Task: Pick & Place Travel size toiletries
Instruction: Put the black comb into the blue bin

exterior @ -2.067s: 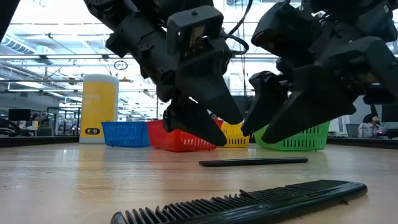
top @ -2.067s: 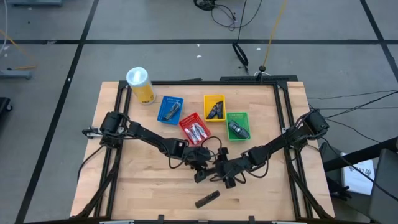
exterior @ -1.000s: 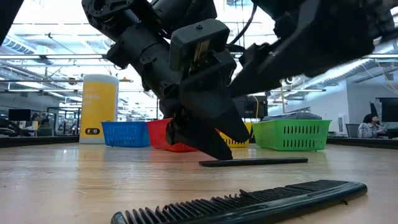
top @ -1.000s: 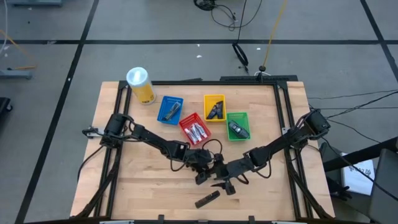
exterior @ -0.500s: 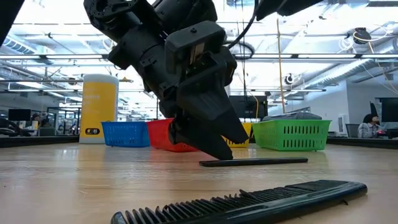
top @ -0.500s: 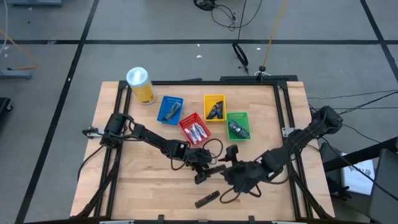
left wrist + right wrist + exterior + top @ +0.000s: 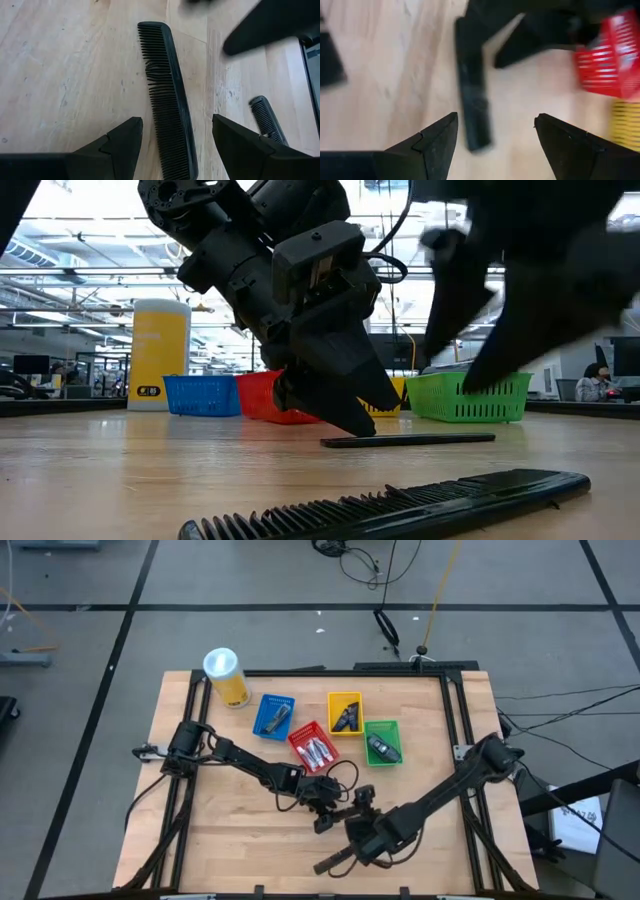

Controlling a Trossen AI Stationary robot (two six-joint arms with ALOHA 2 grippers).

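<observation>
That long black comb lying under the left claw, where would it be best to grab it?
Probably across the middle of the black comb, coming straight down. It lies flat on the table, long and narrow, so open fingers can straddle its width, one on the solid spine, one on the teeth. The left gripper already hangs open above it, fingers either side.

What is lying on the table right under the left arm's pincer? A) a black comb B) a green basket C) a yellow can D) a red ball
A: the left wrist view shows a black comb flat on the wooden table, reaching down into the gap of the open left pincer, whose fingers are not touching it.
</observation>
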